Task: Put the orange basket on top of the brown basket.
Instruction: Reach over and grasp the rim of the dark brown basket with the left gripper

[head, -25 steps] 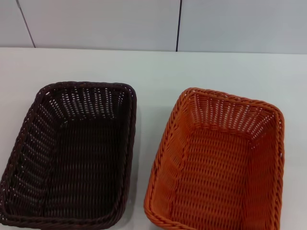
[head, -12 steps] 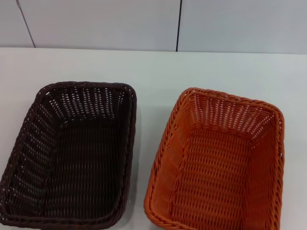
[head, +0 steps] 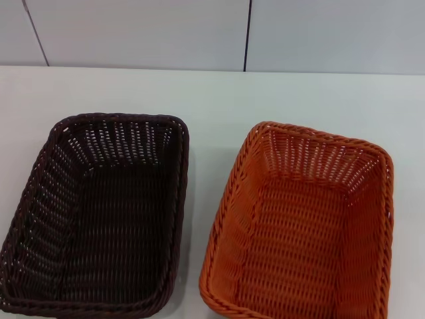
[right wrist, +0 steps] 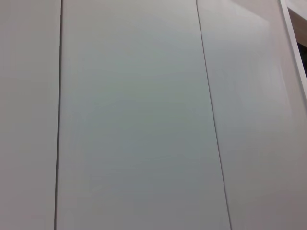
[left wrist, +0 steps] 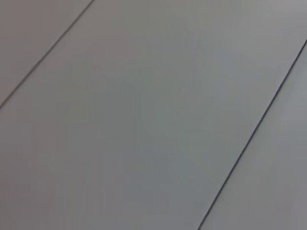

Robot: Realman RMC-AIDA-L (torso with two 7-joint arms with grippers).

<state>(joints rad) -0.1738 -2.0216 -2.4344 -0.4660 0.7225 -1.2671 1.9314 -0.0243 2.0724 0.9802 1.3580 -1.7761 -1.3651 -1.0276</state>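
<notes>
Nearest the robot, two woven baskets stood side by side on the white tabletop, both upright with their openings facing up. The brown basket sat on the robot's left; its near rim ran to the lower edge of the head view. The orange basket sat on the robot's right, turned slightly relative to its neighbour, and its near rim was cut off by the lower edge of the same view. The two baskets were just beside each other, separated by a narrow strip of bare tabletop, and were not touching. Neither basket held any contents. The orange basket was not stacked on the brown one.

Beyond the baskets, the tabletop extended bare to its far edge. Behind it stood a pale panelled wall with thin dark vertical seams.

Neither claw appeared in any view, so their opening could not be determined; both were holding nothing. Both wrist views showed only pale panels crossed by dark seams.
</notes>
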